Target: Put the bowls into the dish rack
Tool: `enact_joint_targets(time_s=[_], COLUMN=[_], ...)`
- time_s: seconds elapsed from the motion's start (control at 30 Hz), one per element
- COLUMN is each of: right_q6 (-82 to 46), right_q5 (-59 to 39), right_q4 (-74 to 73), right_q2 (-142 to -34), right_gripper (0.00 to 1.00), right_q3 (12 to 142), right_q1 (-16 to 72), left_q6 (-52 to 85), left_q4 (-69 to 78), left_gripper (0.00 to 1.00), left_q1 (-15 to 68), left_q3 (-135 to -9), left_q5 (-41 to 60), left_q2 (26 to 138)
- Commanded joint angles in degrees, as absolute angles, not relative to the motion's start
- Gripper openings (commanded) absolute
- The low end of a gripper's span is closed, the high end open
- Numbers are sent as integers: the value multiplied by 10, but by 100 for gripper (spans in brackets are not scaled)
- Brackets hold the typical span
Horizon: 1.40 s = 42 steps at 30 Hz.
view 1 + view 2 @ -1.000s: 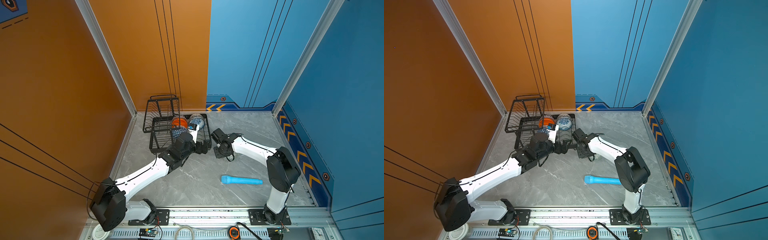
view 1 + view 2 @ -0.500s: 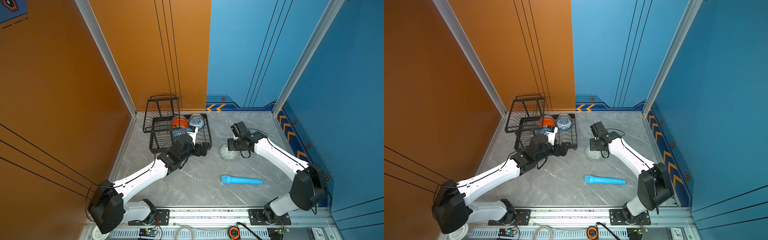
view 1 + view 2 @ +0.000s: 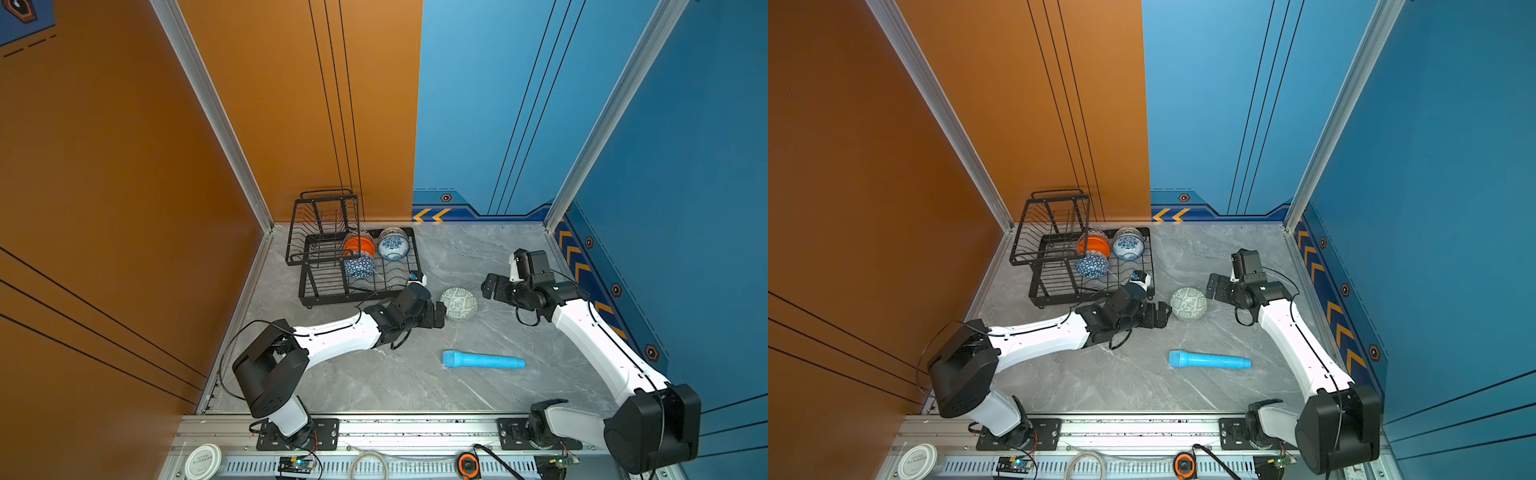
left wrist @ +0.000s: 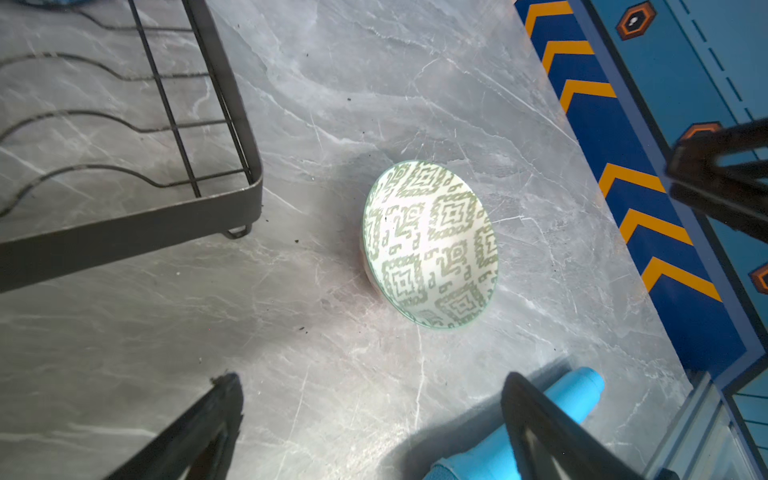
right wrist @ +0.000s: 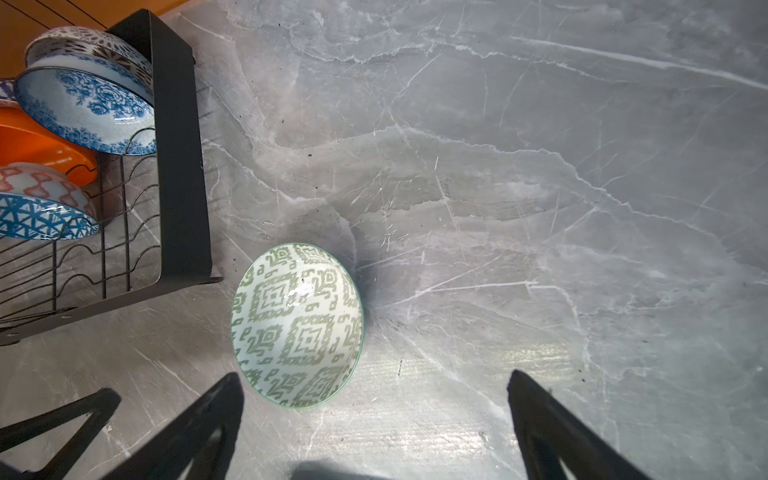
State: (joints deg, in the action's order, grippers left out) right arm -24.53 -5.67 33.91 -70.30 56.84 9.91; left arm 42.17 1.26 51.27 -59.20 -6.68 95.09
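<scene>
In both top views a light blue tube [image 3: 482, 360] lies on the gray bench [image 3: 374, 382], low in the middle of the frame. Just above it the green-patterned bowl [image 3: 458, 304] sits on the bench, outside the rack and between the two hands. The left hand [image 3: 439, 315] is just beside its left edge, released, fingers spread wide. The right hand [image 3: 491, 287], apart from it on the right, is released too and holds nothing.

Farther up and left, the black wire dish rack [image 3: 324, 296] holds five bowls on edge in its lower tray: the blue triangle bowl [image 3: 360, 266], the orange-white diamond bowl [image 5: 39, 180], the plain orange bowl [image 3: 357, 246], the blue floral bowl [image 3: 393, 246] and, hindmost, the dark-dotted bowl [image 5: 83, 39].
</scene>
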Motion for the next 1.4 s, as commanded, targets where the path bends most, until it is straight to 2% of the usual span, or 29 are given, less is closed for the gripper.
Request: enact_joint_targets(time_s=[0.0, 0.17, 0.43, 0.6, 0.93, 1.0, 1.1, 1.2, 1.3, 1.37], right_q6=[-262, -267, -268, -288, -308, -309, -313, -315, -318, -321], right_q5=[-100, -110, -119, -148, -178, -184, -190, -192, -195, -199], right_q4=[309, 292, 278, 253, 234, 233, 232, 232, 232, 232], right_q2=[-676, -642, -601, -579, -539, -534, -530, -521, -511, -507], right_gripper=[100, 100, 100, 100, 100, 100, 100, 100, 100, 100], right_q3=[547, 527, 495, 469, 429, 426, 421, 417, 412, 409], right_q1=[87, 75, 40, 16, -14, -18, -22, -25, -30, -32], left_q6=[492, 528, 538, 530, 516, 512, 512, 509, 508, 504], left_q4=[14, 4, -3, -3, -12, -12, -12, -12, -12, -12], left_gripper=[98, 100, 93, 82, 68, 60, 55, 44, 41, 34], left_q1=[511, 496, 491, 495, 507, 511, 517, 522, 524, 526], left_q3=[-634, -682, -717, -732, -764, -769, -773, -776, -774, -772], left_q5=[-77, -50, -34, -28, -40, -40, -46, -45, -51, -56], left_q2=[989, 1054, 1102, 1129, 1177, 1184, 1193, 1199, 1199, 1199])
